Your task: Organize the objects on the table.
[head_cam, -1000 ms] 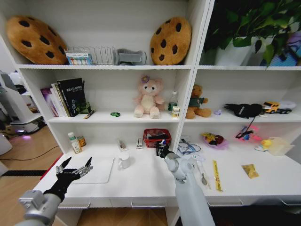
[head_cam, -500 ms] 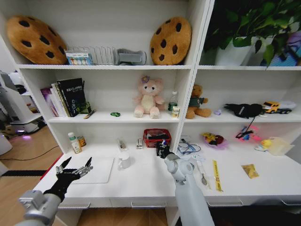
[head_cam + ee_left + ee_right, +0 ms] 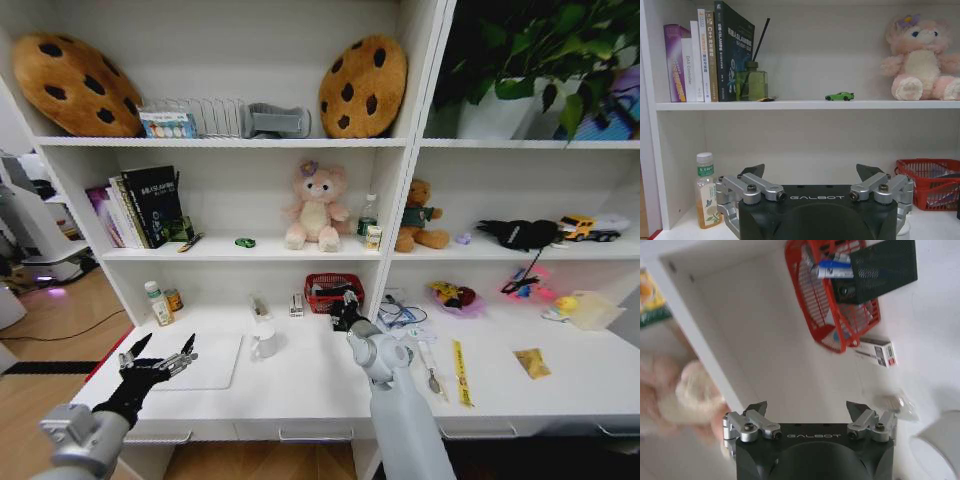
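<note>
Right pincer [image 3: 806, 410] spread before red basket [image 3: 832, 315]; left pincer [image 3: 810, 175] spread.

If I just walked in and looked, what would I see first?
Probably the two giant cookie cushions on the top shelf, then the pink plush toy sitting on the shelf below them. Down on the white table, the right gripper hangs open near a red basket, while the left gripper hovers open over the thin silver laptop.

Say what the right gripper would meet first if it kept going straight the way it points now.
Probably the red basket at the back of the table: the open right gripper points roughly toward it, though the bare back wall beside it may come first; depth is unclear.
</note>
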Controlling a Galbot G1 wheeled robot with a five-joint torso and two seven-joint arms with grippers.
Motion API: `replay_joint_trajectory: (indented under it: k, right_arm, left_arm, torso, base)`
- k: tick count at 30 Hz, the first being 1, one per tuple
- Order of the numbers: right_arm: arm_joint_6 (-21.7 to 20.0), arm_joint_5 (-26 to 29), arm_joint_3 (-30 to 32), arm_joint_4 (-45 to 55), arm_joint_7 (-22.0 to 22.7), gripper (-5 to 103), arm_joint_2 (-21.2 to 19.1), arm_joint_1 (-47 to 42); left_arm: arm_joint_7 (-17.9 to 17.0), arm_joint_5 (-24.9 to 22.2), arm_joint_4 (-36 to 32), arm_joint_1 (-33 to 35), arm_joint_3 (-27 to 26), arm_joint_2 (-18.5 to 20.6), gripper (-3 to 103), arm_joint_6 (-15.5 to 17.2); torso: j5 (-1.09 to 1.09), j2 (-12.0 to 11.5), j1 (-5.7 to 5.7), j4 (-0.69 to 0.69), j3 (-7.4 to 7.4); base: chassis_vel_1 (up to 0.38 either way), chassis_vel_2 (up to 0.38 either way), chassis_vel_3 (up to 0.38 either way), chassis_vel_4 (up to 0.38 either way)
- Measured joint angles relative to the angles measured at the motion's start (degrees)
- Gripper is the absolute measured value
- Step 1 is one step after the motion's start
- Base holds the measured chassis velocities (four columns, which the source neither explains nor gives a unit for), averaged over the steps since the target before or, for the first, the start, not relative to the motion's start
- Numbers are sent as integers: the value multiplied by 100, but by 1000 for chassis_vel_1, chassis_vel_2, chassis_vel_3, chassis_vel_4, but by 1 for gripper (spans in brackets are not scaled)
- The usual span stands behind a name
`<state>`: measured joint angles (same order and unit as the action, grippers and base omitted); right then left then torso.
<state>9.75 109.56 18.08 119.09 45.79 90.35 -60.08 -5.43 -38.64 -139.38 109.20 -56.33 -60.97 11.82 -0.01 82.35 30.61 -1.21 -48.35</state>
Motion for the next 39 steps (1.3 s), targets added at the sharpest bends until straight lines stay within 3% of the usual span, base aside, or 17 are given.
replay_joint_trajectory:
  k: [4, 5, 7, 8, 9, 11, 12, 14, 19, 27, 28, 29, 32, 33, 35, 36, 39]
  right_arm:
    - [-1664, -669, 53, 537, -2, 99, -1153, -722]
    - [-1664, -669, 53, 537, -2, 99, -1153, -722]
    - [-2418, -1754, 172, 605, -611, 100, -1783, -1179]
    - [-2557, -2382, 224, 610, -959, 100, -2123, -1378]
    - [-2557, -2382, 224, 610, -959, 100, -2123, -1378]
    - [-2580, -3936, 405, 525, -1912, 100, -2990, -1810]
    - [-2580, -3936, 405, 525, -1912, 100, -2990, -1810]
    - [-2524, -4792, 557, 549, -2337, 100, -3481, -2052]
    - [-2816, -4926, 598, 994, -1951, 100, -3593, -2113]
    - [-2910, -6248, 567, 1374, -2065, 100, -3630, -2486]
    - [-2770, -6848, 742, 1361, -2303, 100, -3647, -2699]
    - [-2770, -6848, 742, 1361, -2303, 100, -3647, -2699]
    - [-2077, -8297, 1603, 1044, -3586, 100, -3639, -3467]
    - [-2077, -8297, 1603, 1044, -3586, 100, -3639, -3467]
    - [-1767, -8313, 2067, 844, -4387, 100, -3629, -3864]
    - [-1767, -8313, 2067, 844, -4387, 100, -3629, -3864]
    - [-1610, -8075, 2448, 610, -5133, 100, -3606, -4012]
  left_arm:
    - [1, 0, 0, 0, 0, 1, 100, 0]
    - [1, 0, 0, 0, 0, 1, 100, 0]
    - [0, 0, 0, 0, 1, 0, 100, 0]
    - [1, 0, 0, 0, 0, 0, 100, 0]
    - [1, 0, 0, 0, 0, 0, 100, 0]
    - [0, 0, 0, 0, 0, 1, 100, 0]
    - [0, 0, 0, 0, 0, 1, 100, 0]
    - [0, 0, 0, 0, 0, 0, 100, 0]
    - [1, 0, 0, 0, 0, 0, 100, 0]
    - [1, 0, 0, 0, 0, 0, 100, 0]
    - [0, 0, 0, 0, 1, 0, 100, 0]
    - [0, 0, 0, 0, 1, 0, 100, 0]
    - [0, 0, 0, 0, 0, 0, 100, 0]
    - [0, 0, 0, 0, 0, 0, 100, 0]
    - [0, 0, 0, 0, 1, 0, 100, 0]
    - [0, 0, 0, 0, 1, 0, 100, 0]
    - [0, 0, 0, 0, 1, 0, 100, 0]
  torso:
    - [2, 0, 0, -5, 0]
    - [2, 0, 0, -5, 0]
    - [3, 0, 0, -5, 0]
    - [4, 0, 0, -4, 0]
    - [4, 0, 0, -4, 0]
    - [1, 1, -1, -6, 0]
    - [1, 1, -1, -6, 0]
    - [2, 1, 0, -4, 0]
    - [2, 1, 0, -2, 0]
    - [2, 1, 0, -3, 0]
    - [1, 1, 0, -3, 0]
    - [1, 1, 0, -3, 0]
    - [1, 0, 1, -5, 0]
    - [1, 0, 1, -5, 0]
    - [1, 0, 0, -6, 0]
    - [1, 0, 0, -6, 0]
    - [1, 0, 0, -5, 0]
  base:
    - [0, 0, 0, 0]
    - [0, 0, 0, 0]
    - [0, 0, 0, 0]
    - [0, 0, 0, 0]
    - [0, 0, 0, 0]
    - [0, 0, 0, 0]
    - [0, 0, 0, 0]
    - [0, 0, 0, 0]
    - [0, 0, 0, 0]
    - [0, 0, 0, 0]
    - [0, 0, 0, 0]
    - [0, 0, 0, 0]
    - [0, 0, 0, 0]
    - [0, 0, 0, 0]
    - [0, 0, 0, 0]
    - [0, 0, 0, 0]
    - [0, 0, 0, 0]
